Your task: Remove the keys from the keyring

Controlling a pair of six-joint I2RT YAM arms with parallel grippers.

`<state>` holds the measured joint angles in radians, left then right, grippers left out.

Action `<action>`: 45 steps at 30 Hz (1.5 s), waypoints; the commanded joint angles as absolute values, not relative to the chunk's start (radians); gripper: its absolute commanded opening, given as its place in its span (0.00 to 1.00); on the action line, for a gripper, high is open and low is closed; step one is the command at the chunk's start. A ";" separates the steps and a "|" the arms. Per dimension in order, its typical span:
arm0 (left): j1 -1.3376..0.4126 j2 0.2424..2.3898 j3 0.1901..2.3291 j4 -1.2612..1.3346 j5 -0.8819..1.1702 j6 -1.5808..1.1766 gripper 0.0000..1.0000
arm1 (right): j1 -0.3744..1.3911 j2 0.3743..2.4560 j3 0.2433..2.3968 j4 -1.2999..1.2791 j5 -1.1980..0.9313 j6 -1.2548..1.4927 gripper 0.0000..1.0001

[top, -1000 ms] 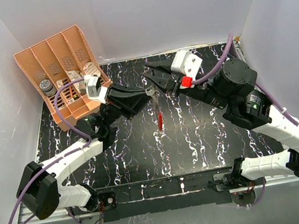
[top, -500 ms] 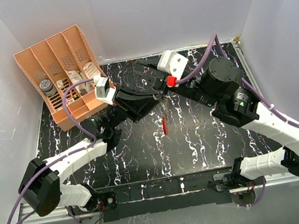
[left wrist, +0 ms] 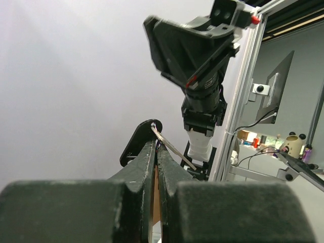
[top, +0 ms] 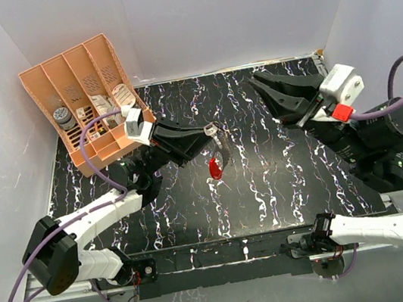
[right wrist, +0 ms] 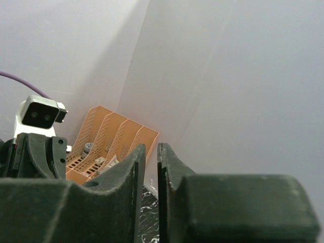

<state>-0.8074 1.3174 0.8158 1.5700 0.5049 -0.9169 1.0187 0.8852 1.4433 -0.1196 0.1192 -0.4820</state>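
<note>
My left gripper (top: 208, 130) is shut on the metal end of the keyring, above the middle of the table. A small silvery key-like piece (top: 213, 128) shows at its fingertips. The red oval tag (top: 215, 168) hangs below on a short chain. In the left wrist view the gripper (left wrist: 157, 143) pinches a thin silver strip (left wrist: 174, 150) that sticks out to the right. My right gripper (top: 259, 90) is raised at the right, well apart from the keyring. In the right wrist view (right wrist: 151, 148) its jaws stand almost together, with nothing visible in the slit.
A peach organiser (top: 74, 75) with small items stands at the back left and also shows in the right wrist view (right wrist: 114, 132). White walls close in the black marbled table (top: 268, 186) on three sides. The right arm (left wrist: 200, 55) shows in the left wrist view.
My right gripper has pulled away from the keyring, up and to the right. My left gripper still holds the keyring, and the red tag has swung slightly.
</note>
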 commanded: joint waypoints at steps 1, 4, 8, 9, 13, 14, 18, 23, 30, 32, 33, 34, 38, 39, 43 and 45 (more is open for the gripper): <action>-0.810 1.222 0.837 1.678 0.477 -0.823 0.00 | 1.014 0.863 1.369 -0.121 0.164 -0.379 0.10; -0.812 1.197 0.837 1.645 0.471 -0.779 0.00 | 1.014 0.828 1.276 -0.086 0.136 -0.307 0.05; -0.812 1.186 0.837 1.631 0.457 -0.752 0.00 | 1.014 0.840 1.218 -0.083 0.081 -0.233 0.00; -0.812 1.187 0.837 1.629 0.455 -0.750 0.00 | 1.014 0.846 1.209 -0.082 0.057 -0.221 0.00; -0.811 1.183 0.830 1.627 0.445 -0.736 0.00 | 1.014 0.852 1.186 -0.058 0.003 -0.193 0.00; -0.811 1.178 0.827 1.624 0.439 -0.732 0.00 | 1.014 0.850 1.184 -0.057 -0.001 -0.192 0.00; -0.811 1.160 0.807 1.622 0.418 -0.707 0.00 | 1.014 0.834 1.184 -0.065 -0.017 -0.187 0.00; -0.811 1.140 0.788 1.618 0.398 -0.685 0.00 | 1.014 0.805 1.192 -0.087 -0.013 -0.185 0.00; -0.811 1.122 0.768 1.615 0.374 -0.660 0.00 | 1.014 0.778 1.205 -0.098 -0.071 -0.187 0.07; -0.812 1.123 0.770 1.613 0.373 -0.657 0.00 | 1.014 0.781 1.207 -0.090 -0.109 -0.183 0.10; -0.811 1.124 0.771 1.614 0.373 -0.658 0.00 | 1.014 0.785 1.209 -0.087 -0.127 -0.179 0.11; -0.811 1.126 0.771 1.617 0.374 -0.661 0.00 | 1.014 0.789 1.211 -0.079 -0.146 -0.175 0.11; -0.811 1.130 0.769 1.625 0.373 -0.667 0.00 | 1.014 0.802 1.206 -0.035 -0.203 -0.160 0.10; -0.811 1.131 0.767 1.626 0.372 -0.669 0.00 | 1.014 0.805 1.206 -0.026 -0.211 -0.160 0.10; -0.812 1.133 0.765 1.627 0.370 -0.673 0.00 | 1.014 0.819 1.206 0.002 -0.230 -0.158 0.09; -0.811 1.134 0.764 1.629 0.370 -0.675 0.00 | 1.014 0.825 1.208 0.017 -0.238 -0.158 0.08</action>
<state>-0.8074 1.1557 0.7662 1.5597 0.3981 -0.6811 1.0183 0.8246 1.1690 -0.0776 -0.1986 -0.1738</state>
